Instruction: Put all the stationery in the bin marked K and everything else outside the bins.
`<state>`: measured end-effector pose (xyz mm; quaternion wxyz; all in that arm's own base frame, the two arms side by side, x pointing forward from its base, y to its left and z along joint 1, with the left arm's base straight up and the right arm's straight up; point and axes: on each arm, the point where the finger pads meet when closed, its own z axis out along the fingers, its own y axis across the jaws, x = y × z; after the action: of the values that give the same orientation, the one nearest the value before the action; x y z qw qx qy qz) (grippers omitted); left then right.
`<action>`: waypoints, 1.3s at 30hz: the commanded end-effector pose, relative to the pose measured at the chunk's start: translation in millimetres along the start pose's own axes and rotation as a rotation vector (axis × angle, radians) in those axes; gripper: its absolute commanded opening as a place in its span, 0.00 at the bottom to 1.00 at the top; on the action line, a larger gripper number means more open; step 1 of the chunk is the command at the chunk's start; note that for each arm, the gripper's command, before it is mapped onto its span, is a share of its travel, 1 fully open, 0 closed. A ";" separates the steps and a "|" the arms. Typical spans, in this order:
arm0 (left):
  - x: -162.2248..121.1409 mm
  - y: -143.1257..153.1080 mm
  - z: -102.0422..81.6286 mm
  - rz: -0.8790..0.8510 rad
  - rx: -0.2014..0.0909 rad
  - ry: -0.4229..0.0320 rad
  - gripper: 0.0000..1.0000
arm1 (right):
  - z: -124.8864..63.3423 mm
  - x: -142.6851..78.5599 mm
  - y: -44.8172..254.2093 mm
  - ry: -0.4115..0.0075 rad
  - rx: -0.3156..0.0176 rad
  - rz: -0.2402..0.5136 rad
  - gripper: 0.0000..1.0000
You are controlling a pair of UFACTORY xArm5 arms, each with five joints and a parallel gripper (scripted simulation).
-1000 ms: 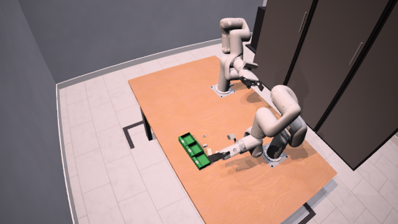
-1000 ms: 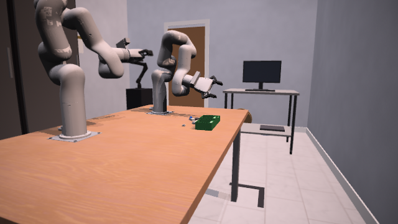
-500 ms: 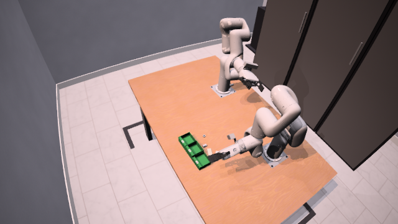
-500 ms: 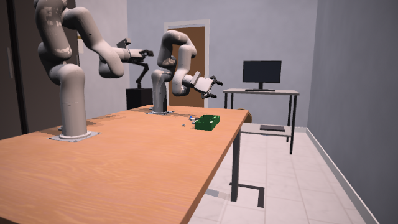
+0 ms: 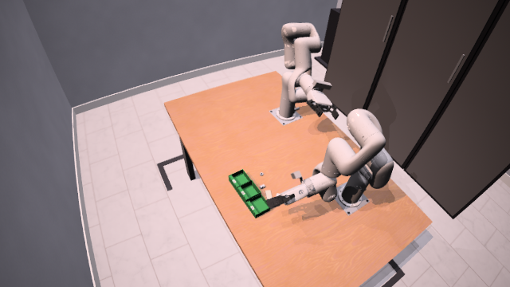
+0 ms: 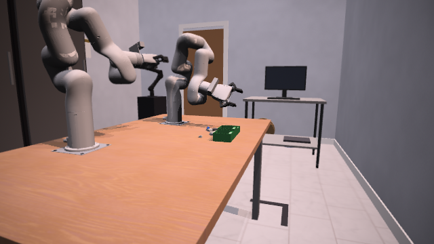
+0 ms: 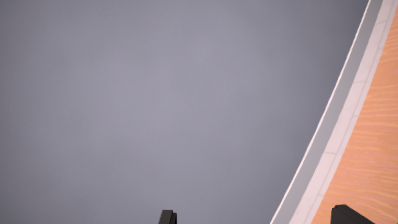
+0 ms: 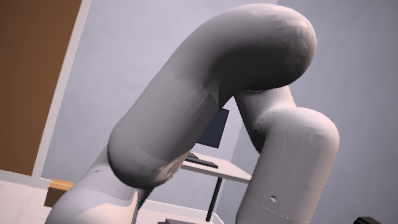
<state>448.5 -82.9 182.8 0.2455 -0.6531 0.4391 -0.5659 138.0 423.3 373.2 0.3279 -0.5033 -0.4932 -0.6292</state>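
Glossy green rectangular bins (image 5: 255, 209) (image 6: 222, 137) in a row, pale labels too small to read, small loose items (image 5: 262, 186) (image 6: 209, 129) just beside, wood-grained desk (image 5: 223, 119) (image 6: 112, 190) (image 7: 375, 155), my left claw (image 5: 275, 200) (image 6: 239, 97) (image 7: 259, 217) and right claw (image 5: 327, 113) (image 6: 163, 65) both released.

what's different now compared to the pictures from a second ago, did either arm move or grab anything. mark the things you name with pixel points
Little visibly changed: no arm has moved much, and nothing was taken hold of or let go. The left pincer (image 5: 272, 201) (image 6: 239, 98) (image 7: 256, 216) is in the same pose and the right pincer (image 5: 328, 115) (image 6: 164, 64) (image 8: 367, 220) has turned a little, both open now, and the green bins (image 5: 246, 184) (image 6: 222, 137) stand where they stood.
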 end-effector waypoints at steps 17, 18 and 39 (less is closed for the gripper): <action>0.5 -0.8 0.1 0.000 0.002 0.001 1.00 | 17.9 -11.0 -3.3 -0.093 0.027 0.019 1.00; 0.5 -0.8 0.1 0.000 0.002 0.001 1.00 | 19.0 -11.8 -3.6 -0.100 0.029 0.020 1.00; 0.5 -0.8 0.1 0.000 0.002 0.001 1.00 | 38.5 -29.4 -8.9 -0.241 0.067 0.047 1.00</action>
<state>448.5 -82.9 182.8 0.2455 -0.6531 0.4391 -0.5659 149.3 457.9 342.9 0.2992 -0.5719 -0.5360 -0.5441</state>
